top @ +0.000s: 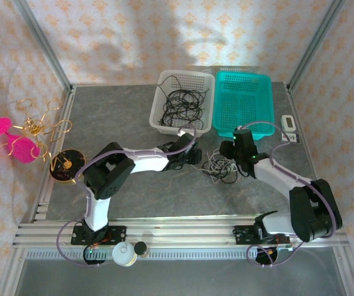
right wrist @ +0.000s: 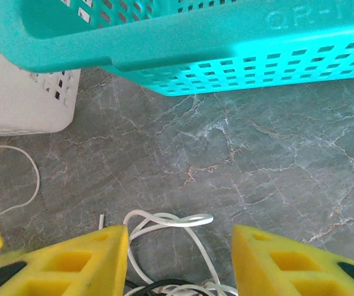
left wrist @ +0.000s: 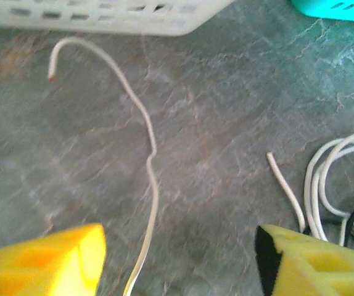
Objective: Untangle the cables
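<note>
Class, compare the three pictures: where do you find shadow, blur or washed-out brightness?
Top external: evenly lit, with soft grey shadows on the back wall. Left wrist: hazy throughout, the yellow fingers blurred and the white basket rim washed out. Right wrist: sharper, the table veins crisp, the teal basket slightly soft.

I am in a lab cell: aluminium posts point(top: 41, 43) frame wallpapered panels point(top: 164, 31) around a stone-look desk point(top: 152, 192), my left arm point(top: 146, 162) and right arm point(top: 282, 176) bolted to its rail point(top: 183, 233).

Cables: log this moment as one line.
left gripper open, white cable running between its jaws | right gripper open above white loops | black cables in white basket
</note>
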